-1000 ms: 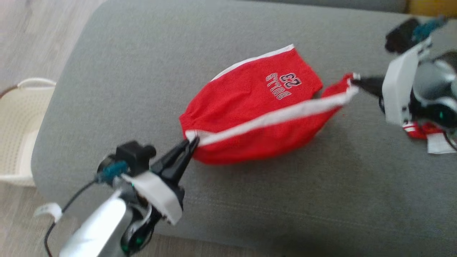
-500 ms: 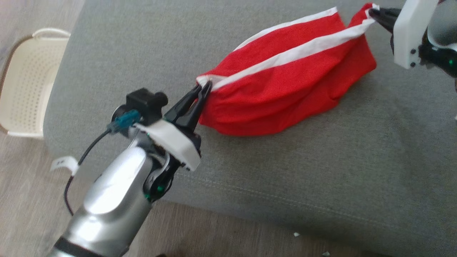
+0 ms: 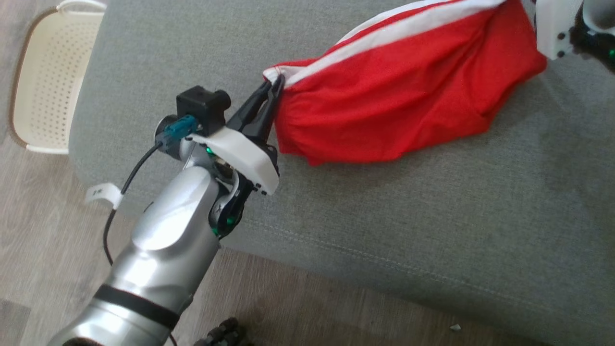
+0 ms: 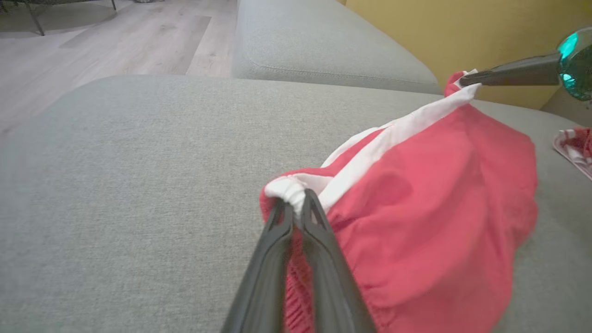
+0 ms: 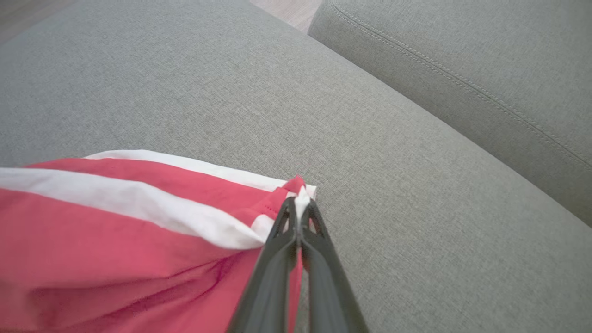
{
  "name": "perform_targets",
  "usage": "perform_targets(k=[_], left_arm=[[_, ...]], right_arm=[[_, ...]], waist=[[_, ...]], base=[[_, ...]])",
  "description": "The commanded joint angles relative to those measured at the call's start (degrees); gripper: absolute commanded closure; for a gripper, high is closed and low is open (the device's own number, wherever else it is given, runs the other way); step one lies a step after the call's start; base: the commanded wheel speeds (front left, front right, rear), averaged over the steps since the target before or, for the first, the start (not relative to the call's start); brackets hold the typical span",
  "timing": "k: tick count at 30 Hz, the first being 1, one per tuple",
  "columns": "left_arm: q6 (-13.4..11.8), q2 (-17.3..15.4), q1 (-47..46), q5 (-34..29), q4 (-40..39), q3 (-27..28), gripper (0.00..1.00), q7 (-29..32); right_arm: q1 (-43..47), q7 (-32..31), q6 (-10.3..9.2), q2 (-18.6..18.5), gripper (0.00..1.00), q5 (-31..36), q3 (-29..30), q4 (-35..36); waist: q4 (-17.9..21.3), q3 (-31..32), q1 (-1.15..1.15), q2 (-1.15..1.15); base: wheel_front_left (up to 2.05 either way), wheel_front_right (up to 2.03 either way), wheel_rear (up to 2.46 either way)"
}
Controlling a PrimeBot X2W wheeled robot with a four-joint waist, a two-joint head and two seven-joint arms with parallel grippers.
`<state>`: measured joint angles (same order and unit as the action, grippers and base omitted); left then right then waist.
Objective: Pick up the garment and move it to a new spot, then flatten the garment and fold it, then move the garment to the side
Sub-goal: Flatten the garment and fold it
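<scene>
The garment [image 3: 399, 91] is red with white trim, stretched between both grippers above the grey sofa cushion [image 3: 384, 216], its lower fabric sagging toward the seat. My left gripper [image 3: 275, 85] is shut on the garment's white-edged near corner [image 4: 291, 194]. In the left wrist view the left gripper [image 4: 298, 198] pinches that bunched hem, and the right gripper's dark fingers [image 4: 504, 76] hold the far corner. In the right wrist view my right gripper [image 5: 300, 203] is shut on the garment's [image 5: 115, 222] trimmed corner. In the head view the right gripper's white mount [image 3: 552, 29] sits at the top right.
A cream perforated basket [image 3: 45, 81] stands on the wood floor [image 3: 43, 230] left of the sofa. The sofa's front edge [image 3: 365, 269] runs diagonally below the left arm. A second cushion [image 5: 462, 60] lies beyond. Another red and white cloth [image 4: 576, 145] lies at the far right.
The head camera has tilted and shifted, so the scene slid up and right. The garment is pulled tauter between the grippers, and its printed side no longer shows.
</scene>
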<state>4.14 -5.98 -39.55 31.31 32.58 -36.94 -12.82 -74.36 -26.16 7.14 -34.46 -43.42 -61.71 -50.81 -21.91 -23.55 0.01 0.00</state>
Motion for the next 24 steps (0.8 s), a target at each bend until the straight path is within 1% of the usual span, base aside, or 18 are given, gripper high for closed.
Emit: perform_targets(k=[1, 6, 7, 8, 9, 11, 14, 18, 24], left_arm=[[-0.68, -0.99, -2.66, -0.79, -0.43, 2.35, 1.00, -0.93], [-0.74, 0.56, -4.14, -1.08, 2.88, 2.60, 1.00, -1.78], [-0.69, 0.77, -4.35, -1.14, 3.35, 2.57, 1.00, -1.86], [-0.67, 0.97, -4.56, -1.21, 3.87, 2.51, 1.00, -1.91], [-0.73, 1.15, -4.80, -1.35, 4.34, 2.47, 0.71, -1.96], [-1.07, 1.47, -5.26, -1.70, 5.10, 2.54, 0.00, -2.05], [-1.44, 1.82, -5.60, -2.10, 6.04, 2.86, 0.00, -2.13], [-2.13, 1.93, -5.00, -2.48, 5.56, 4.88, 0.00, -2.16], [-3.87, 0.94, -1.55, -3.59, 0.77, 10.88, 0.00, -2.17]], right_arm=[[-1.51, 1.01, 0.35, 0.81, 1.00, 0.36, 0.02, 0.50], [-2.54, 2.75, 0.35, 1.85, 1.00, 0.33, -1.08, -2.37], [-2.77, 3.08, 0.35, 1.99, 0.97, 0.31, -1.13, -2.91], [-3.05, 3.74, 0.35, 2.17, 0.11, 0.44, -1.07, -3.56], [-3.27, 4.33, 0.35, 2.44, 0.00, 0.52, -0.90, -4.39], [-3.66, 6.01, 0.35, 3.10, 0.00, 0.98, -0.65, -5.95], [-3.64, 9.15, 0.35, 4.56, 0.00, 1.26, 0.29, -8.64], [-2.52, 14.13, 0.35, 6.69, 0.00, 0.58, 2.05, -11.43], [0.75, 21.80, 0.35, 8.90, 0.00, -0.71, 3.78, -12.56]], waist=[[-0.36, -0.59, -0.01, 0.00], [-0.80, -1.58, -0.01, 0.00], [-0.83, -1.71, -0.01, 0.00], [-0.86, -1.81, -0.01, 0.00], [-0.86, -1.87, -0.01, 0.00], [-0.78, -1.92, -0.01, 0.00], [-0.36, -1.45, -0.01, 0.00], [0.81, 0.03, -0.01, 0.00], [3.31, 3.28, -0.01, 0.00]], base=[[0.00, 0.00, 0.00], [0.00, 0.00, 0.00], [0.00, 0.00, 0.00], [0.00, 0.00, 0.00], [0.00, 0.00, 0.00], [0.00, 0.00, 0.00], [0.00, 0.00, 0.00], [0.00, 0.00, 0.00], [0.00, 0.00, 0.00]])
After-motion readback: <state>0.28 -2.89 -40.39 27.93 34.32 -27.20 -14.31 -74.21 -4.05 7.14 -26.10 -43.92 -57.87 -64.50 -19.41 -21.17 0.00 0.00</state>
